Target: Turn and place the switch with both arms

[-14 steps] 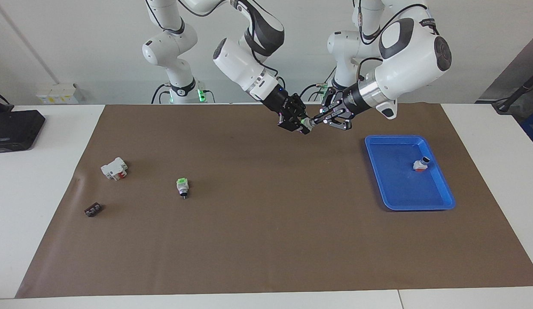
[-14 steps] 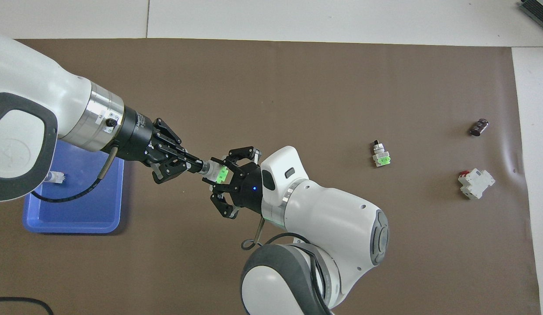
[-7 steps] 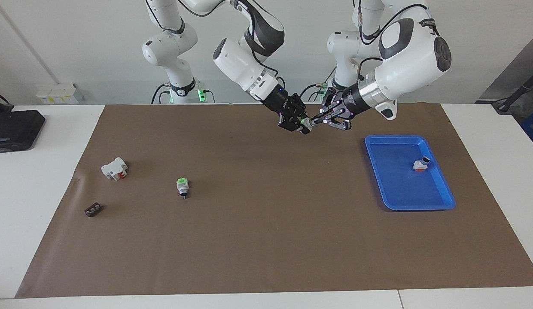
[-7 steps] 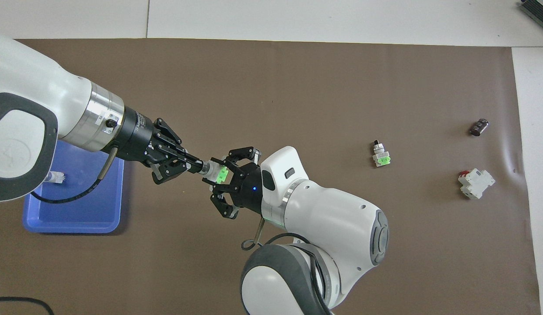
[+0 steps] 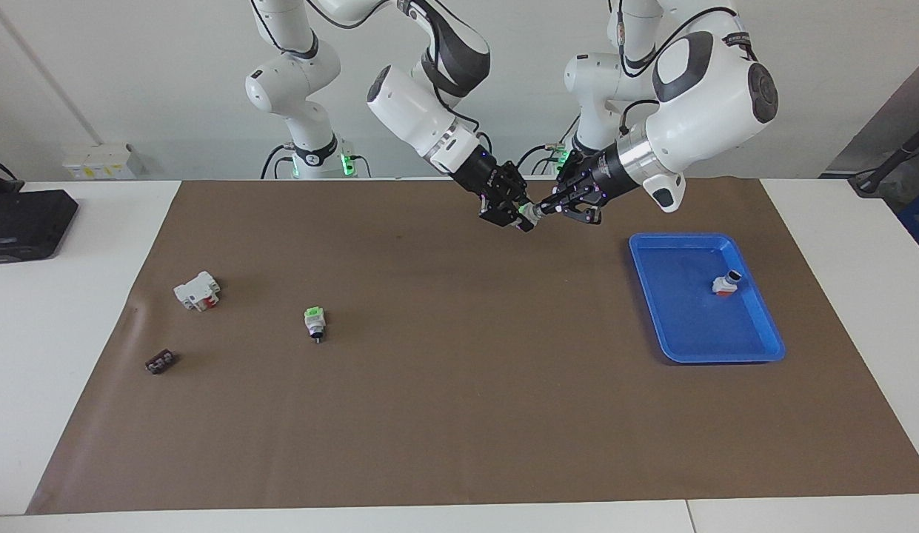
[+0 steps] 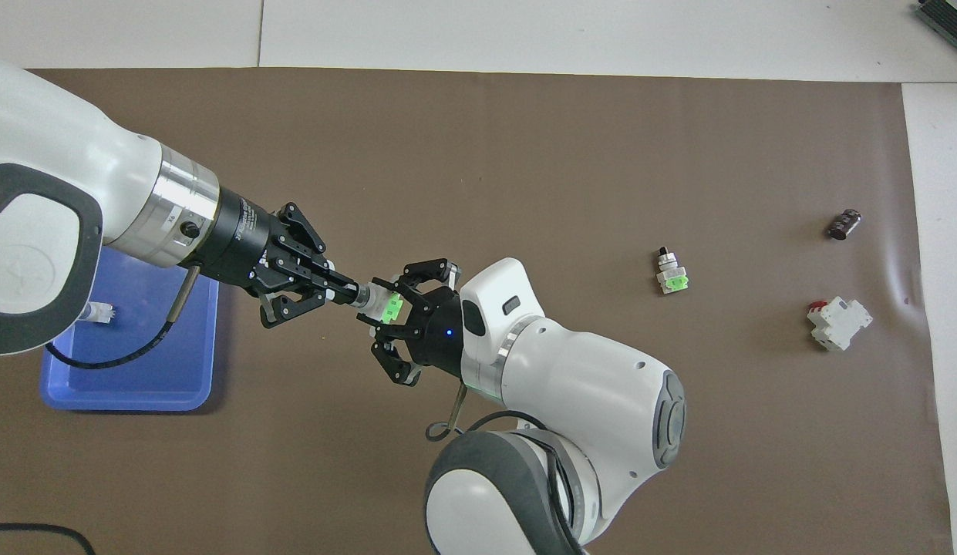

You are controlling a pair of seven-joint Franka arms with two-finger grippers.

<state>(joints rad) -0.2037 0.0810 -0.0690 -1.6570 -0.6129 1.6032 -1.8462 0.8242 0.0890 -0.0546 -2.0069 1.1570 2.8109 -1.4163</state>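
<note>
Here we see the blue tray (image 5: 755, 348) at the left arm's end of the bench, holding 1 small red-ended switch (image 5: 725, 283). No writing is readable. Above the brown mat (image 5: 459, 414), the right tool (image 5: 520, 219) grasps the switch (image 6: 384, 303) by its green end, while the left tool (image 5: 542, 209) is clenched on its knob.

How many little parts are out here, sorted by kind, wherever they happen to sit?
Green-ended white switches: 2, one held up between both end effectors, one lying on the brown mat
Red-ended white switch in the blue tray: 1
Larger white block with red part: 1
Small dark component: 1
Total: 5
</note>
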